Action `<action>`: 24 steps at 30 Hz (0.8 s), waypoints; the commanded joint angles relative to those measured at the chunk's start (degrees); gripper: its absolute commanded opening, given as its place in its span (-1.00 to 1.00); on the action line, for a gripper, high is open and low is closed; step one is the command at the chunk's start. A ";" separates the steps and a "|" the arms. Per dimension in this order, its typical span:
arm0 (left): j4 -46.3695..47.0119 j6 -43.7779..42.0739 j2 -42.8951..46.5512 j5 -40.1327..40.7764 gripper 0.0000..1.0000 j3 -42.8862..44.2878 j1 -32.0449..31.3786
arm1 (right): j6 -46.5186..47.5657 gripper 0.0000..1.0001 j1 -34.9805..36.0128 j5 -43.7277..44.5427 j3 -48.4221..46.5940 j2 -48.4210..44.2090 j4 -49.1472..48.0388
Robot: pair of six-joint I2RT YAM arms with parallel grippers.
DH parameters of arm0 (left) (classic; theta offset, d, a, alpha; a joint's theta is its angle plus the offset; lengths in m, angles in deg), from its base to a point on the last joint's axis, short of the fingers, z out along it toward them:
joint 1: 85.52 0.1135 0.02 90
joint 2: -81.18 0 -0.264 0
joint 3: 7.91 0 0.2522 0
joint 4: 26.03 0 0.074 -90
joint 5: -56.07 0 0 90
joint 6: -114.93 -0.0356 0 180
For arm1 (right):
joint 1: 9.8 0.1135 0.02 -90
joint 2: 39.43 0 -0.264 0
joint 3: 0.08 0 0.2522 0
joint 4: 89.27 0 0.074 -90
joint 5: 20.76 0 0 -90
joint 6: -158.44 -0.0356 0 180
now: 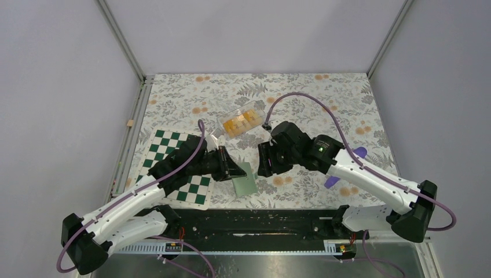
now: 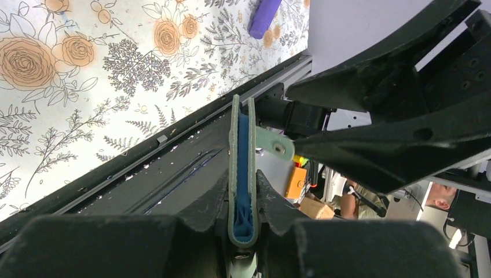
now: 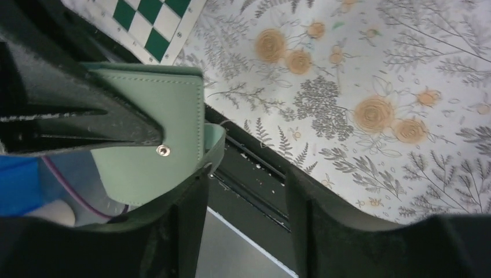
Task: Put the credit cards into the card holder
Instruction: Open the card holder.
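1 card holder (image 1: 246, 185), partly hidden, left end effector (image 1: 238, 171) gripping, right end effector (image 3: 248, 191) spread

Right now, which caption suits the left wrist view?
Left gripper pinches the green card holder edge-on, snap tab sticking out, over the table's rail.

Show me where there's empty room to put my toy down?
Bare: the back strip of the flowery table behind the clear box, and the back right corner beyond the purple thing. A patch lies left of the box, past the chequered board. Crowded: the middle, where the left tool and right tool meet by the green card holder.
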 commanded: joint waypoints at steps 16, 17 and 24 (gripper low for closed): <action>-1.37 -2.62 1.18 -1.04 -1.00 2.56 -0.30 | -4.67 0.54 -0.04 -16.55 1.33 0.84 -10.66; -1.83 -2.66 1.04 -0.62 -1.00 2.71 -0.35 | -4.89 0.56 0.03 -16.71 1.34 0.85 -10.83; -3.12 -2.89 0.39 -0.34 -1.00 3.39 -0.30 | -4.24 0.69 2.84 -9.28 -1.86 5.39 -4.77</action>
